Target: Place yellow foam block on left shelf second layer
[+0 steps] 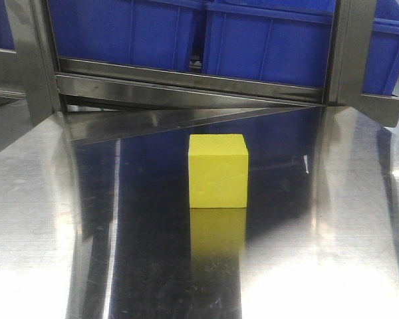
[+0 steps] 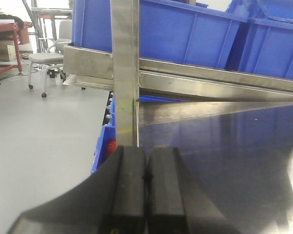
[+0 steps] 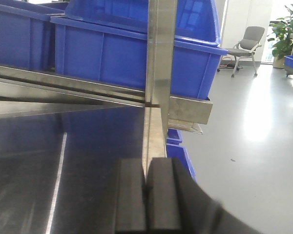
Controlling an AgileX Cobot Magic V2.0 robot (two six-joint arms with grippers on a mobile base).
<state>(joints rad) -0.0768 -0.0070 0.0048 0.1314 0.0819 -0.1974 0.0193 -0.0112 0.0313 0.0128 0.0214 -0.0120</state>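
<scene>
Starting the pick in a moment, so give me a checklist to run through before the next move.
1. Yellow foam block stands free on the steel surface: ok.
2. Left gripper open for a grasp: not ok, shut and empty.
3. Right gripper open for a grasp: not ok, shut and empty.
4. Block seen by a wrist camera: not ok, neither shows it.
5. Free spot on the target shelf layer: cannot tell; blue bins fill the layer in view.
</scene>
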